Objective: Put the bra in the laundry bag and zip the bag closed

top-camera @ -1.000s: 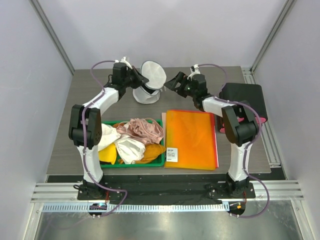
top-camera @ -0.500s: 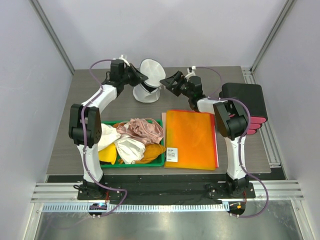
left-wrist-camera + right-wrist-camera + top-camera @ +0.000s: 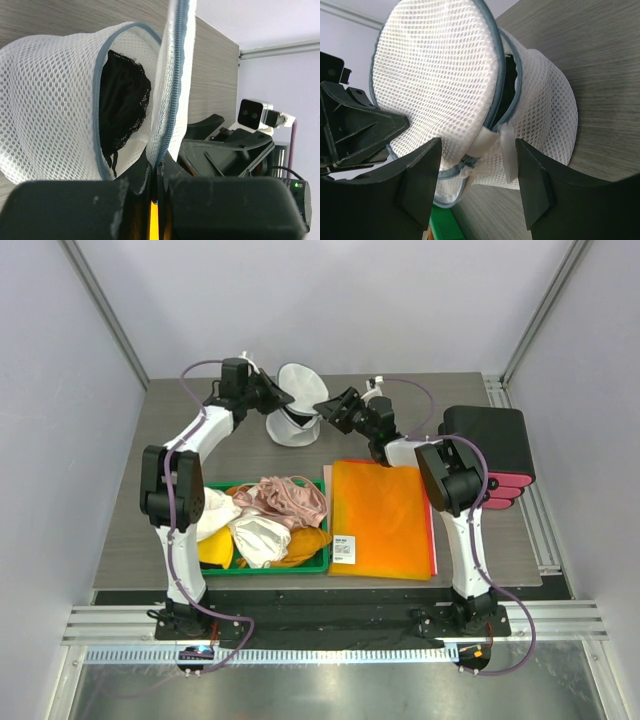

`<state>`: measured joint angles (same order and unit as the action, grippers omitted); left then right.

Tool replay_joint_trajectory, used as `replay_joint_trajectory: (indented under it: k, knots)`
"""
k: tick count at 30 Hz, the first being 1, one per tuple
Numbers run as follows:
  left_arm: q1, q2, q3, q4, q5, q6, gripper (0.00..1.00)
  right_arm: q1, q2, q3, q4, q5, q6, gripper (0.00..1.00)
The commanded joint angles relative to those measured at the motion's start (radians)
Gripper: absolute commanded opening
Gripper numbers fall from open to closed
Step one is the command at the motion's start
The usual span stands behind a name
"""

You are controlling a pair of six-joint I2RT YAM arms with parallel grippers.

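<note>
Grey wood-grain boards make the bench (image 3: 181, 414), which has pale walls on three sides. The laundry bag (image 3: 290, 430) stands at the far middle of it, between the two arms. Its round flap (image 3: 435, 75) is lifted up like a lid, so the mouth is wide open.

The bra (image 3: 125, 100) is already inside the bag. In the left wrist view the black lace shows through the opening, behind the grey-blue zipper band. It sits deep enough that nothing seems to hang over the rim, though the lower part of the opening is hidden.

The left claw (image 3: 158, 175) is closed tight on the edge of the flap, pinching the mesh and the zipper band together. I judge this grip is there to hold the bag steady and the band stretched, because soft mesh would fold when a zipper is pulled.

The right claw (image 3: 477, 145) comes from the other side with its fingers apart. A small white tab (image 3: 509, 155) at the zipper hangs between them, nearer to one finger, and neither finger seems to touch it. So this claw holds nothing yet. It seems placed to close on this tab and draw the zipper around the rim.

The putting-in step looks finished, and the zipping is not yet begun. One risk is that lace catches in the zipper teeth.

Nearer the arms lie a green tray (image 3: 270, 570) with other garments and an orange folder (image 3: 380, 518), both well apart from the bag.
</note>
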<state>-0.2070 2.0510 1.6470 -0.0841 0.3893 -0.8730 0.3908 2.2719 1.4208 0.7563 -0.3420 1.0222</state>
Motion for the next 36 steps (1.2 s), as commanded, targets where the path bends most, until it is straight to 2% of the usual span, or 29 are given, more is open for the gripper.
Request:
replay_joint_trajectory:
  k: [1, 3, 4, 8, 9, 12, 15, 16, 18, 19, 20, 22, 23, 24, 27, 29, 32, 35, 36]
  knots:
    - [0.008, 0.000, 0.085, -0.066, 0.025, 0.060, 0.00, 0.006, 0.028, 0.059, 0.083, 0.024, -0.007, 0.65]
    - [0.011, 0.009, 0.109, -0.088, 0.031, 0.081, 0.00, 0.006, 0.040, 0.073, 0.087, 0.015, -0.005, 0.63]
    - [0.009, 0.012, 0.120, -0.110, 0.033, 0.094, 0.00, 0.006, 0.040, 0.078, 0.087, 0.014, -0.005, 0.58]
    - [0.018, 0.037, 0.184, -0.190, 0.042, 0.141, 0.00, 0.006, 0.043, 0.082, 0.112, 0.003, -0.033, 0.54]
    - [0.021, 0.049, 0.197, -0.228, 0.036, 0.160, 0.00, 0.008, 0.043, 0.086, 0.107, -0.002, -0.049, 0.46]
    - [0.024, 0.084, 0.269, -0.331, -0.003, 0.209, 0.01, 0.008, 0.044, 0.090, 0.120, -0.025, -0.050, 0.30]
    - [0.023, 0.097, 0.335, -0.408, -0.055, 0.247, 0.09, 0.017, 0.028, 0.063, 0.146, -0.016, -0.045, 0.24]
    - [0.020, 0.095, 0.353, -0.420, -0.100, 0.255, 0.17, 0.025, 0.009, 0.043, 0.147, -0.008, -0.045, 0.23]
    - [0.006, 0.080, 0.372, -0.463, -0.173, 0.276, 0.25, 0.033, -0.009, 0.024, 0.112, 0.032, -0.039, 0.21]
    - [-0.005, 0.068, 0.372, -0.480, -0.269, 0.307, 0.34, 0.036, -0.021, 0.009, 0.092, 0.052, -0.019, 0.21]
    - [-0.017, 0.052, 0.367, -0.500, -0.315, 0.325, 0.38, 0.043, -0.041, 0.000, 0.086, 0.064, -0.005, 0.21]
    - [-0.069, -0.010, 0.320, -0.505, -0.427, 0.357, 0.45, 0.054, -0.066, -0.023, 0.037, 0.116, 0.039, 0.21]
    - [-0.089, -0.035, 0.294, -0.490, -0.526, 0.364, 0.47, 0.066, -0.090, -0.029, 0.032, 0.124, 0.047, 0.21]
    - [-0.126, -0.067, 0.224, -0.468, -0.576, 0.370, 0.50, 0.075, -0.103, -0.039, 0.026, 0.138, 0.049, 0.20]
    - [-0.182, -0.184, 0.089, -0.395, -0.702, 0.364, 0.52, 0.105, -0.163, -0.066, -0.053, 0.239, 0.067, 0.20]
    - [-0.198, -0.253, 0.031, -0.349, -0.727, 0.362, 0.52, 0.112, -0.189, -0.094, -0.078, 0.299, 0.102, 0.20]
    - [-0.201, -0.320, -0.050, -0.324, -0.698, 0.362, 0.41, 0.122, -0.221, -0.094, -0.158, 0.337, 0.136, 0.21]
    - [-0.201, -0.354, -0.111, -0.298, -0.613, 0.373, 0.42, 0.134, -0.245, -0.094, -0.207, 0.391, 0.160, 0.25]
    - [-0.204, -0.376, -0.136, -0.295, -0.600, 0.373, 0.47, 0.137, -0.249, -0.092, -0.212, 0.390, 0.177, 0.25]
